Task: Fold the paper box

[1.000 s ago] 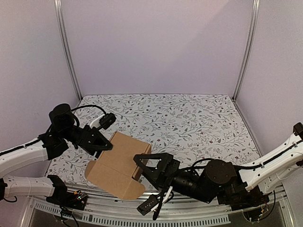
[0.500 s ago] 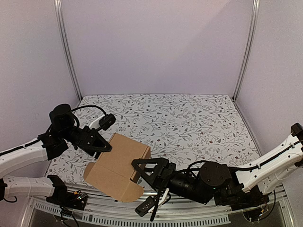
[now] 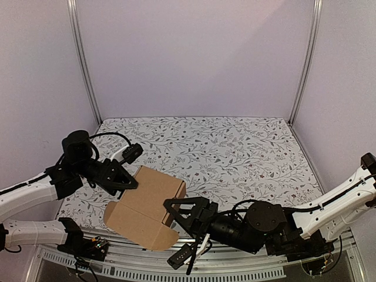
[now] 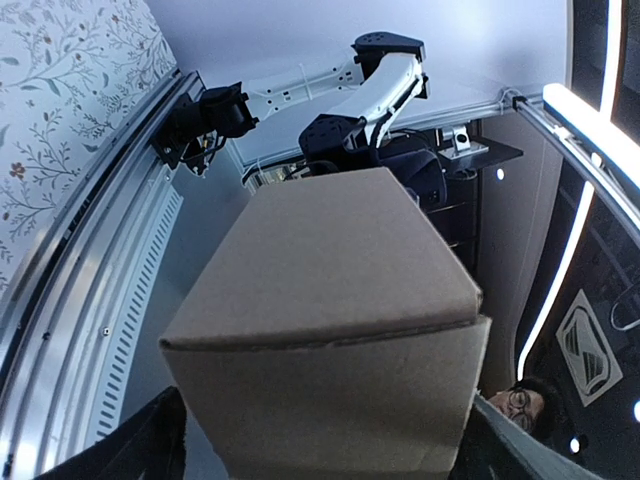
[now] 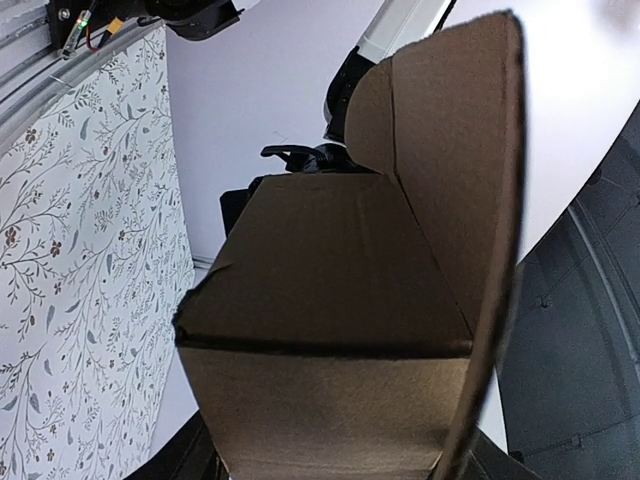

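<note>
A: Quick, where's the paper box (image 3: 150, 200)?

B: Up in the air over the near-left part of the table (image 3: 235, 147), right at the near edge. It's folded up into a carton and is tilted, w/ its near bottom corner hanging out over the front rail (image 3: 247, 271). It's btwn the two arms.

A: Closed up?

B: Not fully. One flap (image 5: 460, 170) stands open along the side in the right wrist view, and a rounded tab sticks out at the near end in the top view.

A: OK, left gripper (image 3: 128, 183)?

B: At the box's far-left edge, pointing in at it. In the left wrist view its fingers (image 4: 150, 445) stand wide, one each side of the box end. There's a sliver of gap btwn that finger and the cardboard, so the jaws are apart and not pinching, holding nothing as far as I can see.

A: And the right gripper (image 3: 174, 212)?

B: At the box's near-right corner, reaching in from the right. In the right wrist cam its fingers (image 5: 195, 455) sit hard against both sides of the box, no gap visible. So it's partly closed, clamped on the box across its width.

A: Anything on the table?

B: Just the floral cloth, approx all of it bare beyond the box
</note>
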You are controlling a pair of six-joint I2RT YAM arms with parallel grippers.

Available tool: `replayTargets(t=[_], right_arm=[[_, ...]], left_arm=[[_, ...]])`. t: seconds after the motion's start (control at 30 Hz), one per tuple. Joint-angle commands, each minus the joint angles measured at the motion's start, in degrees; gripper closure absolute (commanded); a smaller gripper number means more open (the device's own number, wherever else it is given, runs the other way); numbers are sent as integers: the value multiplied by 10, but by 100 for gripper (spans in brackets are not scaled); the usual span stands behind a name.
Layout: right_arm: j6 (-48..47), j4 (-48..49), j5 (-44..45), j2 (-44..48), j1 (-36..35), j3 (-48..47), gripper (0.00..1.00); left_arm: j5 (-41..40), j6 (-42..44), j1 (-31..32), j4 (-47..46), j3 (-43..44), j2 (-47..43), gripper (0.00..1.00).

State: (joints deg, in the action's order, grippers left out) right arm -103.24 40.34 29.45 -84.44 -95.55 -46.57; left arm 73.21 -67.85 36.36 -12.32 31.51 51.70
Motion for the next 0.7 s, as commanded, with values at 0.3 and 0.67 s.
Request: replayTargets(t=[0.3,0.67], right_arm=[[147,-136,45,85,8,8,43],[484,-477,-18,187,60,-38,43]], left_arm=[[-122,178,-3,271,85,-54,1],[-362,279,-8,375,150,-98,0]])
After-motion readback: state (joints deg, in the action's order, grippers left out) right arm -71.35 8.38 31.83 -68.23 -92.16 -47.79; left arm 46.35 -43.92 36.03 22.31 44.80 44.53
